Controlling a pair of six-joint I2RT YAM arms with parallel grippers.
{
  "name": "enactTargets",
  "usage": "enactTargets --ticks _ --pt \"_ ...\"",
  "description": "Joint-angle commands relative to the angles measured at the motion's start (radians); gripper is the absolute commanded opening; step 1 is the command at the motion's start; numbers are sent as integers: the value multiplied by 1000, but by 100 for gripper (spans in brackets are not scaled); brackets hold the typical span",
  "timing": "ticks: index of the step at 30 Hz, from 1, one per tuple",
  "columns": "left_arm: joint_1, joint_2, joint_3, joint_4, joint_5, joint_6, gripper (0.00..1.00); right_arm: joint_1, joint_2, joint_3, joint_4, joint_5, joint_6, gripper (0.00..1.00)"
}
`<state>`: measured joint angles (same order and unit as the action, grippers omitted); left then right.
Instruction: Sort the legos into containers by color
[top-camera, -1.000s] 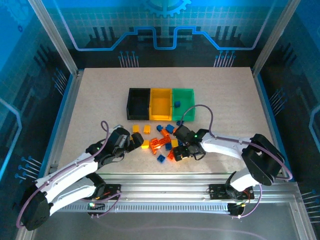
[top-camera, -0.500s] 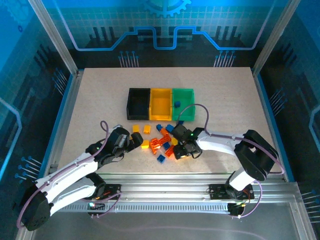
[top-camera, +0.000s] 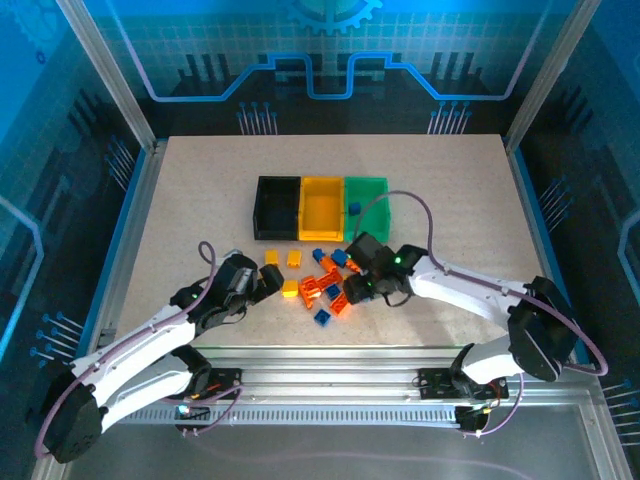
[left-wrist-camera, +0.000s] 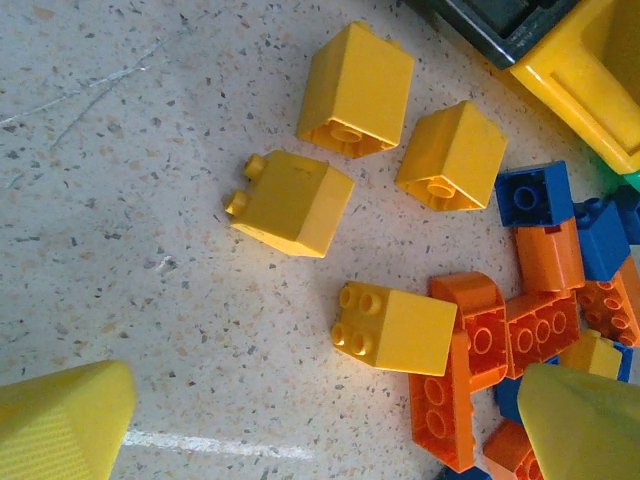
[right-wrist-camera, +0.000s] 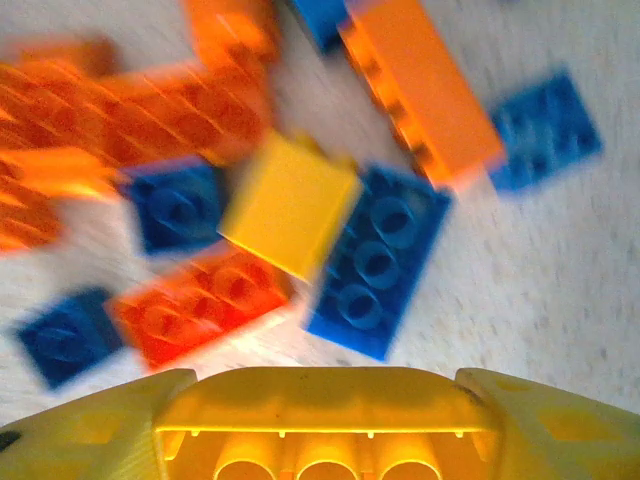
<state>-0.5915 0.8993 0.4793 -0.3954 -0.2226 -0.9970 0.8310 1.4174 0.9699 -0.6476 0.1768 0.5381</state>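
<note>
Speckled table (top-camera: 200, 200), three bins (top-camera: 322, 212), perhaps twenty legos (top-camera: 312, 290)

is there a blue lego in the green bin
Yes, one blue lego lies inside the green bin, near its left wall.

Showing smooth, glossy moulded plastic on the legos (left-wrist-camera: 395, 330) and on the containers (top-camera: 322, 208) at 12 o'clock from them. Gripping a shiny hollow-bottomed yellow brick (right-wrist-camera: 320, 430) in the right gripper (right-wrist-camera: 320, 385), with matt, finely ribbed plastic on the fingers (left-wrist-camera: 60, 425) of the left gripper (left-wrist-camera: 325, 400) at 7 o'clock. Resting everything on a matt, speckled, stone-look table (left-wrist-camera: 120, 200).
</note>
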Motion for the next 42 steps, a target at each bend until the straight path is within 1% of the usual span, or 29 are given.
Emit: enactTargets --ticks 1,5,9,15,18,22,25,27,30,34,36,42 --pt "10 -30 -13 -22 -19 -24 99 9 64 184 16 -41 -53 60" --pt "11 -52 -27 -24 0 -28 99 4 271 448 55 -71 -78 60" --pt "14 -77 -36 -36 12 -29 99 -14 495 722 45 -119 -74 60" --pt "18 -113 -50 -49 30 -28 99 -54 812 1103 -20 -172 -40 60" --pt "20 -123 -49 -58 36 -20 99 -66 947 1262 -66 -180 -29 61" --pt "22 -132 -54 -65 37 -13 99 -83 1054 1413 -100 -187 -11 65" --pt "22 -133 -56 -63 40 -10 99 -95 1098 1494 -125 -194 9 73" --pt "23 -133 -53 -62 41 -8 99 -100 1105 1516 -124 -207 20 82" --pt "23 -133 -46 -62 42 -4 99 -101 1085 1521 -116 -208 20 88" --pt "22 -133 -33 -65 42 4 99 -102 1011 1484 -122 -193 16 89" --pt "23 -132 -21 -69 40 14 99 -99 932 1388 -90 -179 14 88" --pt "24 -122 41 -83 22 63 99 -105 581 920 98 -148 47 80"
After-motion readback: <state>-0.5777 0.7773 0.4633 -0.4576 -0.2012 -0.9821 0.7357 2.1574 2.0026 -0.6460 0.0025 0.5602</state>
